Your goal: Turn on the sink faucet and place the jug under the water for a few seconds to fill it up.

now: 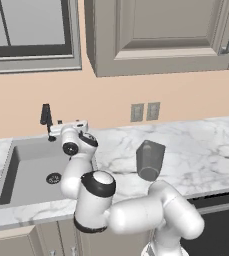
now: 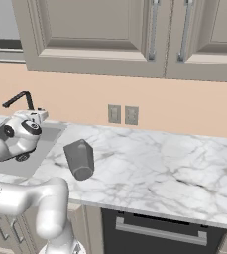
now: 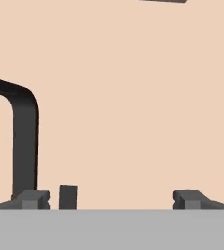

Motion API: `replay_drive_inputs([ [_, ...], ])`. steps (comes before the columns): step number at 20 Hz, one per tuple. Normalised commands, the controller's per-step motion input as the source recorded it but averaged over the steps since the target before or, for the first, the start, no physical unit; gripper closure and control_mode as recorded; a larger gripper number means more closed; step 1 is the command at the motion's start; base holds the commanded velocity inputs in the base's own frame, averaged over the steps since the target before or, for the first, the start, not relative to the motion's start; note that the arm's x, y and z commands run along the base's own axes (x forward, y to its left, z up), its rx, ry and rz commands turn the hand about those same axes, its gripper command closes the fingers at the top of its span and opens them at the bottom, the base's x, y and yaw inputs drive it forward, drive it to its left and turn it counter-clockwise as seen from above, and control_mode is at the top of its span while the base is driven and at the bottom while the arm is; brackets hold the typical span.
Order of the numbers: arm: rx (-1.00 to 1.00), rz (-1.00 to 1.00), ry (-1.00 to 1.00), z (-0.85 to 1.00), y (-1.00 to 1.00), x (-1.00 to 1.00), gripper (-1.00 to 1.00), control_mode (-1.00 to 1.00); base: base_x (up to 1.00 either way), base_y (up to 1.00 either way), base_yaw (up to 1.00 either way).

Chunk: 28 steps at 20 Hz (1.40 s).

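Two fingers (image 3: 111, 199) spread — sink faucet (image 3: 24, 141) beside one.

Two rear base views sharing sink (image 1: 16, 170); hand view near faucet (image 3: 23, 141).

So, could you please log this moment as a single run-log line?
phase: reaching for faucet lever | gripper: open, empty, at sink faucet | water: none running | jug: on counter, right of sink

Arm reaching over the sink (image 1: 16, 175) toward the faucet (image 1: 46, 120)

The end effector (image 1: 77, 125) sits just right of the black faucet at the basin's back edge; the dark grey jug (image 1: 149, 160) stands apart on the marble worktop (image 1: 206, 150), right of the sink.
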Motion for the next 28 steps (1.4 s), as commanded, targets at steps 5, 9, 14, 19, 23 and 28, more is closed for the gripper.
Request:
replay_drive_inputs([
  [5, 0.00, 0.00, 0.00, -0.12, 0.00, 0.14, -1.00, -1.00, 0.00, 0.00, 0.00],
  [9, 0.00, 0.00, 0.00, -0.19, 0.00, 0.15, -1.00, -1.00, 0.00, 0.00, 0.00],
  [14, 0.00, 0.00, 0.00, -0.15, 0.07, 0.16, -1.00, -1.00, 0.00, 0.00, 0.00],
  [19, 0.00, 0.00, 0.00, -0.05, 0.25, 0.08, -1.00, -1.00, 0.00, 0.00, 0.00],
  [23, 0.00, 0.00, 0.00, -0.01, 0.23, 0.13, -1.00, -1.00, 0.00, 0.00, 0.00],
  [28, 0.00, 0.00, 0.00, 0.00, 0.09, 0.19, -1.00, -1.00, 0.00, 0.00, 0.00],
])
